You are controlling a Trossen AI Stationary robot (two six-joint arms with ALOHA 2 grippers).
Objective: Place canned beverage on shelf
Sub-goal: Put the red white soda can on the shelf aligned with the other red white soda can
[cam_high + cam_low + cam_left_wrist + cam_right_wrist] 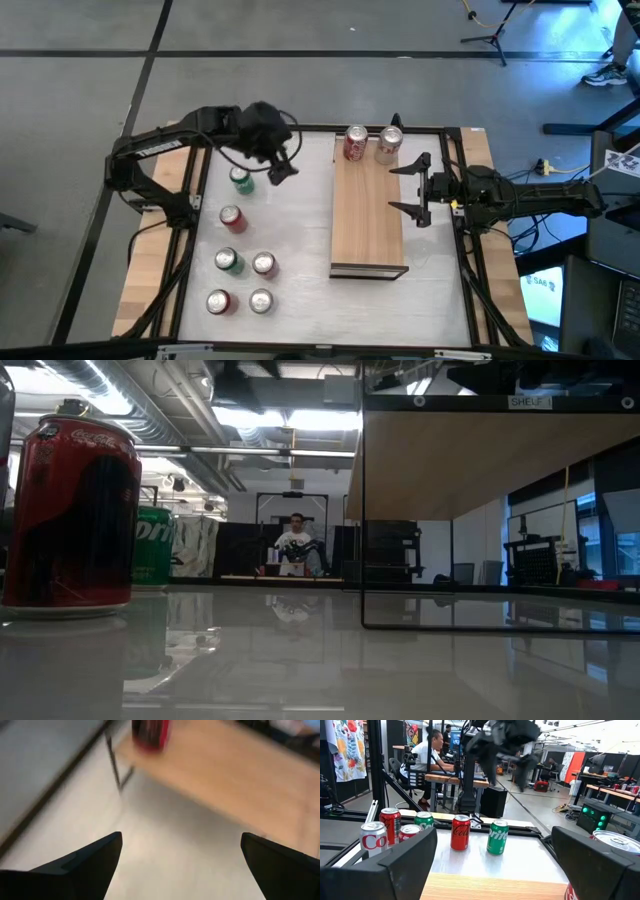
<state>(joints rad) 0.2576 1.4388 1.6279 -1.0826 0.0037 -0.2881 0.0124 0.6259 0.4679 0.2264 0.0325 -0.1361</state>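
Note:
The shelf (368, 215), a long light-wood board, stands raised on a thin black frame (362, 510) mid-table. At its far end stand a red can (355, 143) and a silver can (389, 145). Several more cans stand upright on the white tabletop left of it, among them a green one (240, 180) and a red one (231, 218). My left gripper (278, 165) hangs open over the table between the green can and the shelf's far end, tipped downward with nothing between its fingers (90, 862). My right gripper (418, 190) waits open and level at the shelf's right edge.
A black rail frame (190, 200) runs around the table. In the low view a red can (70, 510) stands close at the left, a green can (153, 545) behind it. People sit at desks in the room beyond (432, 750). Bare tabletop (295, 240) lies between the cans and the shelf.

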